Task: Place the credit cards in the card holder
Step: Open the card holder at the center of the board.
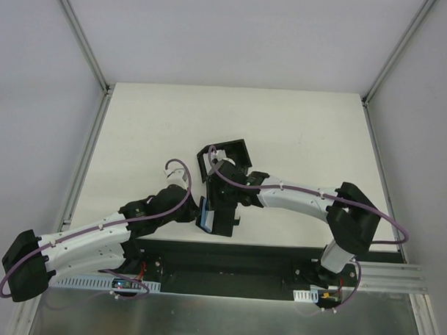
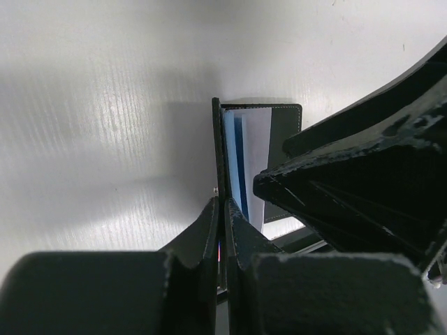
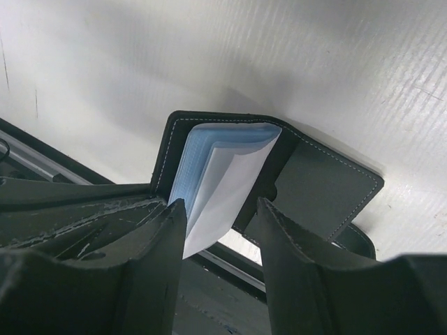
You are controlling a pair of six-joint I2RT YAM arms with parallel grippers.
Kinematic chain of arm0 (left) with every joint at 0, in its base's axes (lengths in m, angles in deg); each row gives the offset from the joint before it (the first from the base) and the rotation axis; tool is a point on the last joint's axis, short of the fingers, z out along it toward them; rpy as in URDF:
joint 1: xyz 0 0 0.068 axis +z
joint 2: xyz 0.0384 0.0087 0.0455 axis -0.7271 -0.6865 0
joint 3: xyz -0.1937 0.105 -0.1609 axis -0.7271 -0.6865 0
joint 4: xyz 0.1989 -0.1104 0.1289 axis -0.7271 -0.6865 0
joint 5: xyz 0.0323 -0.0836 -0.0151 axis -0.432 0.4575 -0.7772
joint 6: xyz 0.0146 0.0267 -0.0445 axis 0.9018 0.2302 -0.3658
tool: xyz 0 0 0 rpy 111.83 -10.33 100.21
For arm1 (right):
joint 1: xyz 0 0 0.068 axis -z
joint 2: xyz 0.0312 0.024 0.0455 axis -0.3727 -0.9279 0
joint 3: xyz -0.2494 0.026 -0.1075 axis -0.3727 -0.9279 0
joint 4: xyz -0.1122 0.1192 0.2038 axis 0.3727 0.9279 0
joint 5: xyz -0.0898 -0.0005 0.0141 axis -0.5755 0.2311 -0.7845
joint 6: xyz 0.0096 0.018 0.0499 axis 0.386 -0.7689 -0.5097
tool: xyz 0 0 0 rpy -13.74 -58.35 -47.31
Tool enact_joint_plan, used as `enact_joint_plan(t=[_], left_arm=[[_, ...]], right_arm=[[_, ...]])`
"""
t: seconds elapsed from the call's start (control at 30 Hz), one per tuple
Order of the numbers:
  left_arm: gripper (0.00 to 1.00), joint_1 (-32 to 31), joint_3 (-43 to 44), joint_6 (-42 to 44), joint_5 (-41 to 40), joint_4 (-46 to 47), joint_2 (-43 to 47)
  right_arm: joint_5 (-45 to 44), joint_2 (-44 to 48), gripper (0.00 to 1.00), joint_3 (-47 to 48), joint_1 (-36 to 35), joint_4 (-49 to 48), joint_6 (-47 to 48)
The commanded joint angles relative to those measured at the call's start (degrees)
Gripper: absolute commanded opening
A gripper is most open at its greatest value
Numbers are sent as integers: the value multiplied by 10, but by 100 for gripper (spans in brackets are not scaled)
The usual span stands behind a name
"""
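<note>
Right wrist view: the plastic sleeves [image 3: 230,167], a pale stack, sit inside the opened card holder [image 3: 328,188], their free end jutting out between the jaws of my right claw [image 3: 220,204]. That claw stands released, jaws parted either side of the stack with a gap showing on one side, so I judge it is about to pinch a sleeve to turn it. My left claw [image 2: 222,206] is clenched on one thin cover of the card holder. I read that as the reason the holder stands on edge and spread open: one arm holds the cover while the other turns the sleeves. From above, the holder lies close to the near edge of the desk [image 1: 136,135], about midway along it, between the two arms. A black open-topped box [image 1: 245,155] sits just behind it, toward the desk's middle. No cards are going in yet; the sleeves are still being opened.
</note>
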Motion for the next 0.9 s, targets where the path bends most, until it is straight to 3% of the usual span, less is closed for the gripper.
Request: enact_joint_plan(t=[0.0, 0.5, 0.87], left_arm=[[0, -6, 13, -6, -7, 3, 12], [0, -6, -11, -14, -22, 2, 22], [0, -7, -67, -76, -30, 3, 28]], right_arm=[[3, -9, 47, 31, -3, 5, 0], [-36, 16, 30, -39, -3, 37, 0], [-65, 25, 28, -98, 4, 43, -2]])
